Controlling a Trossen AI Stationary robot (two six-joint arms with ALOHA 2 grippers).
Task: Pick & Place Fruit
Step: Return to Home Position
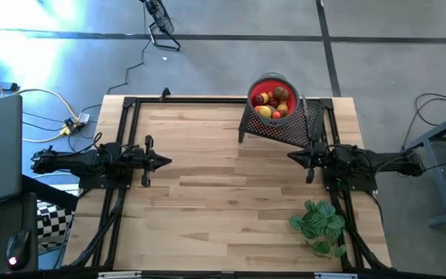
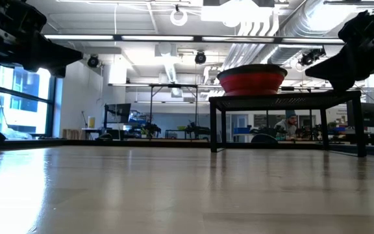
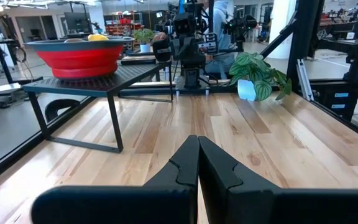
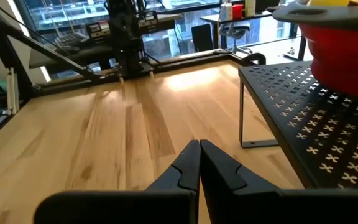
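Fruit in red bowl, arms near home
We saw left gripper, right gripper pinched empty; slow, level parking seemed wise

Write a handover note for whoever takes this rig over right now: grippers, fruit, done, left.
Left gripper: shut, empty, above the left side of the wooden table.
Right gripper: shut, empty, beside the black perforated metal shelf.
Small yellow, red and brown fruit pieces sit in the round red bowl on that shelf.
Done: no loose fruit visible on the table.
Left: probably nothing; both arms look parked.
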